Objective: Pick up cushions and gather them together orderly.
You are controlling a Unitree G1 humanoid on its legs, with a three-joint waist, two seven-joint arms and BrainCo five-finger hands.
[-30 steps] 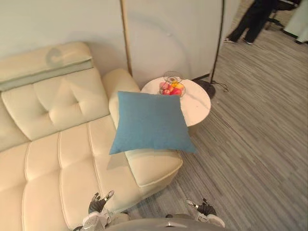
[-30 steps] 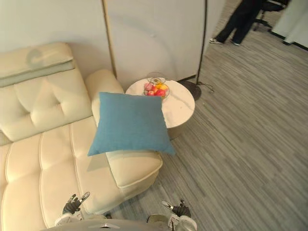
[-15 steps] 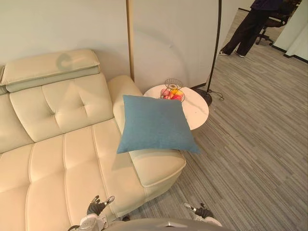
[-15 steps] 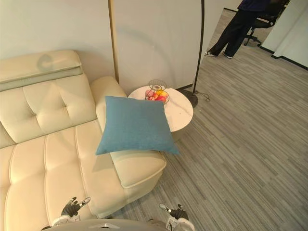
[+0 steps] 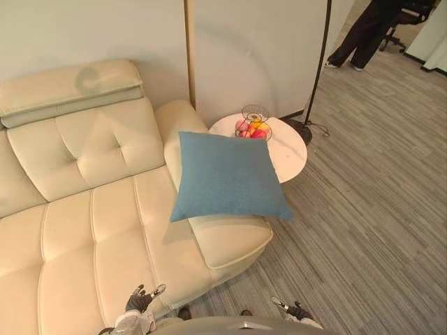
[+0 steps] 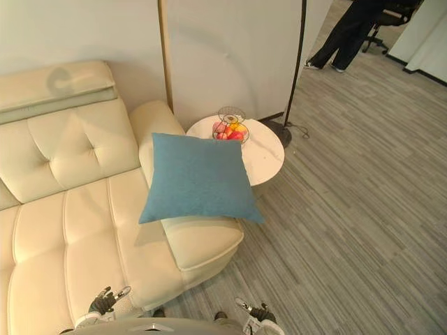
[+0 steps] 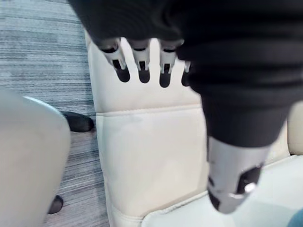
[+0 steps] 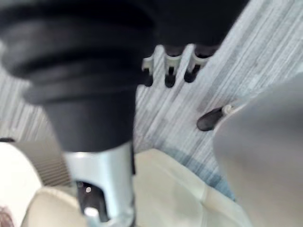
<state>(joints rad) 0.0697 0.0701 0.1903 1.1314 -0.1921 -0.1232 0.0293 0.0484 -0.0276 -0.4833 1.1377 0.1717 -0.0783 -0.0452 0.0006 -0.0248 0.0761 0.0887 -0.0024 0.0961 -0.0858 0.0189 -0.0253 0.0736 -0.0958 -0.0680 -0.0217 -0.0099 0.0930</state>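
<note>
the square blue fabric cushion has not moved. only the whole view has shifted a little since a moment ago, so the head turned, not the cushion, and the pick-up is not yet begun. nearest, the left hand hangs low by the front edge of the seat, and the right hand hangs low over the floor. in each wrist view the fingers hang loose and fairly straight, holding nothing. both hands are well apart from the cushion, so i judge an approach has to come before any reach. past them runs the cream leather sofa with tufted back panels. the cushion leans tilted against the rounded arm at its far end, with its lower edge over the end of the seat. just beyond stands a round white side table carrying a wire basket of fruit. then comes a black floor lamp before a pale partition wall. grey striped carpet stretches to a person's dark-clad legs far off.
</note>
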